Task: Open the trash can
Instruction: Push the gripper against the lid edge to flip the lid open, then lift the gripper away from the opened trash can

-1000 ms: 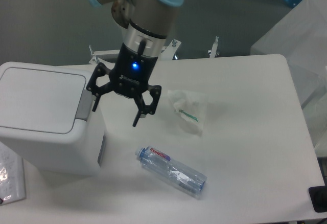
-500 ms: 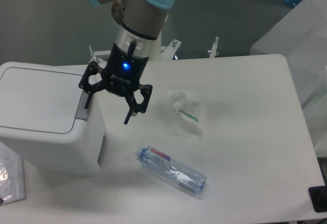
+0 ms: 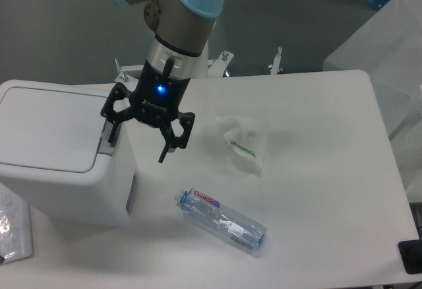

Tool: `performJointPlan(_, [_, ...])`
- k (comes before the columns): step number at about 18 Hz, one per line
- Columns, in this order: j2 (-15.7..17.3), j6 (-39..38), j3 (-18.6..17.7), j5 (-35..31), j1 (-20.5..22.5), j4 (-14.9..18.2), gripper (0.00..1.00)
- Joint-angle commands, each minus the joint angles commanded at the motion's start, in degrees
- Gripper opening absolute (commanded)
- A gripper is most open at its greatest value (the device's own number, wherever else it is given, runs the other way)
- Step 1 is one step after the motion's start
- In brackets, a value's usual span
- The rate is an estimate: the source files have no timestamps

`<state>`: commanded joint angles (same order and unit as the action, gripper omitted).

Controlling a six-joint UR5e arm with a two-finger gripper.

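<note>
camera | trash can (image 3: 56,147) stands at left edge of desk (image 3: 316,190), lid closed | gripper (image 3: 136,138) is spread apart and holds nothing, one of its fingers (image 3: 111,128) is over the grey latch tab (image 3: 108,134) | plastic bottle (image 3: 221,221) lies near the front, crumpled bag (image 3: 242,140) in the middle

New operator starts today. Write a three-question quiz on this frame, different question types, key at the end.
1. True or false: the trash can lid is shut.
2. Which lies nearest the table's front edge? A) crumpled bag B) plastic bottle C) grey latch tab
3. Fill in: the gripper fingers are spread ____.

Key:
1. True; the lid lies flat.
2. B.
3. Open, empty, with one finger over the latch tab.
</note>
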<state>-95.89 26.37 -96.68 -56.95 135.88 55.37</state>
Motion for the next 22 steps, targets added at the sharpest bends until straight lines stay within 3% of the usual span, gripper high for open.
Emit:
performJointPlan(7, [-0.09,0.35,1.84,0.0,0.7,0.0,1.0])
performJointPlan(12, [-0.62,1.57,2.37,-0.09,5.26,-0.35,1.0])
performJointPlan(18, [-2.1,13.33,1.58,-0.35,12.47,-0.26,1.0])
performJointPlan(22, [-4.65,23.36,2.1,-8.15,14.41,-0.35,1.0])
